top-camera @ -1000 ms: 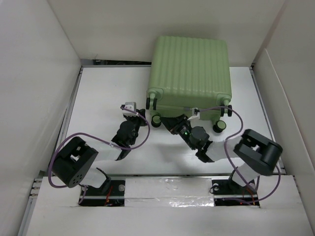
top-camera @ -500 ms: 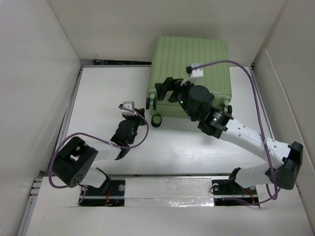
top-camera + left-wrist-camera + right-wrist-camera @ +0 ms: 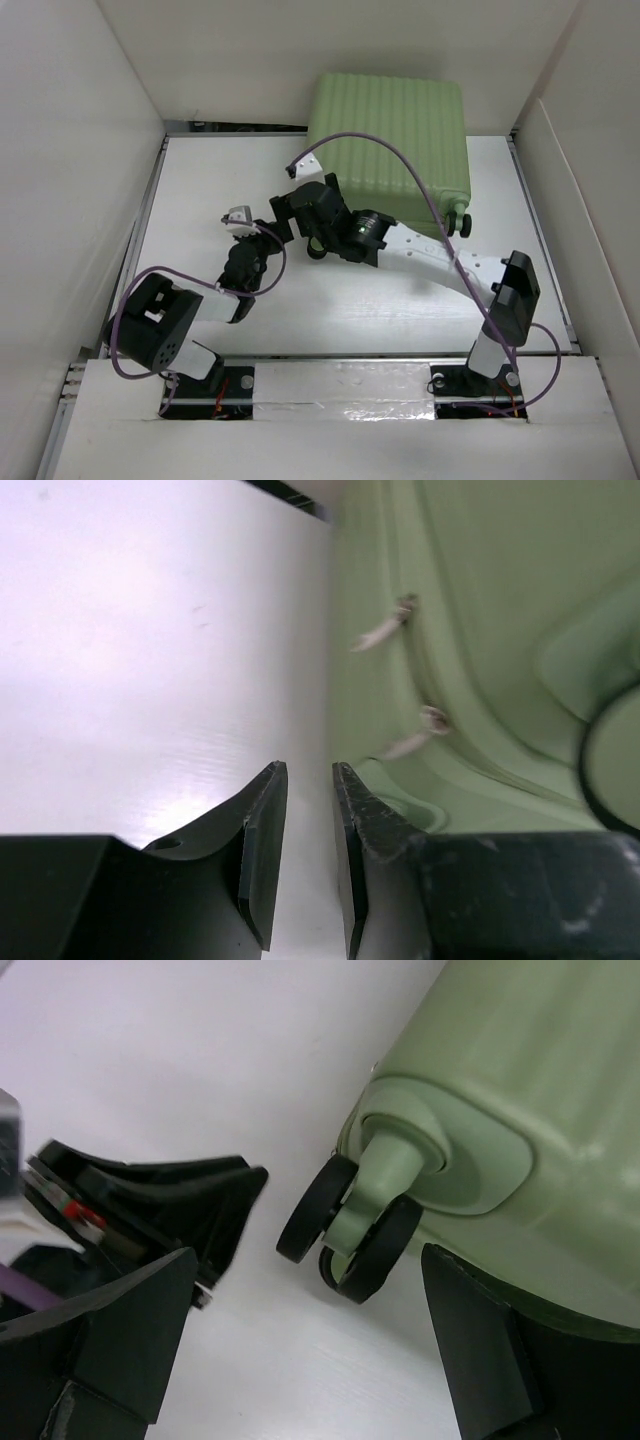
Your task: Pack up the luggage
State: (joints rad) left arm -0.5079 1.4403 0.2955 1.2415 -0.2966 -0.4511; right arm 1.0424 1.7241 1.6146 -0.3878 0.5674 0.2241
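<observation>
Obs.: the luggage (image 3: pixel 390 130) lies shut, ribbed shell up, at 1 o'clock on the desk (image 3: pixel 200 190). Its wheeled end faces you. No lining shows.

Right fingers (image 3: pixel 310 1260): spread wide, holding nothing. They straddle the twin wheel (image 3: pixel 350 1230) at the luggage's 7 o'clock corner without touching it. You have this arm stretched across the desk toward 10 o'clock.

Left fingers (image 3: pixel 312 780): parted by only a narrow slit, with nothing between them. They sit low over the desk, just beside the green shell at that same corner.

Risks, as judged from here:
- Both arms crowd one corner. In the right wrist view the left arm's black head sits just beside your right arm's outer finger, so closing or swinging either arm could knock the two together.
- The wheel looks like a swivelling caster. If you pinch it, it may turn or roll out of the grip, and the luggage would slide rather than lift.
- The shell is smooth and rounded. A slit that narrow may skate off it rather than catch any seam or zip. I cannot see a zip pull from here.
- The right arm's purple cable (image 3: pixel 350 136) arches over the shell. A fast pull back toward 6 o'clock could snag it.
- A push toward 12 o'clock would drive the luggage against the far wall.
</observation>
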